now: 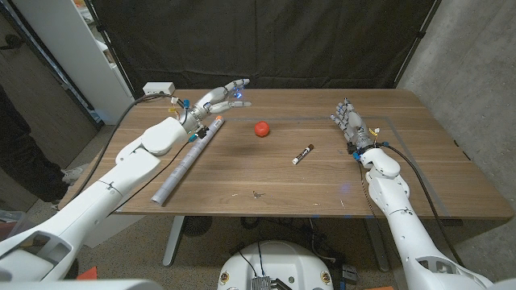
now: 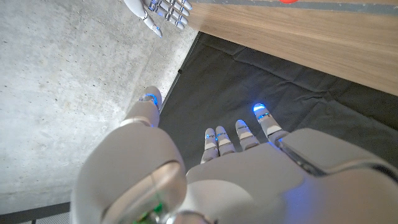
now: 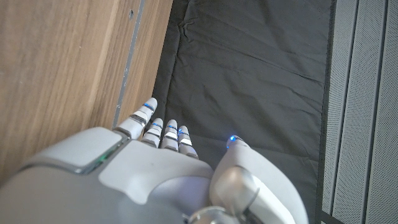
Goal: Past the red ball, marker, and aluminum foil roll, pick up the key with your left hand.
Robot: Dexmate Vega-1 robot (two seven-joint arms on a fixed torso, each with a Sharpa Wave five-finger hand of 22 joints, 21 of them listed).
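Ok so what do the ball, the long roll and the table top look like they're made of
The ball looks like matte red rubber or foam: no sharp glint, though that is uncertain. The long roll seems to be silvery foil, pale grey with a dull sheen and an orange end. The table top looks like wood or wood veneer, brown with streaky grain and a satin finish.

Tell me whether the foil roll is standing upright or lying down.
Lying down. The foil roll rests lengthwise on the table, running diagonally beside the left arm.
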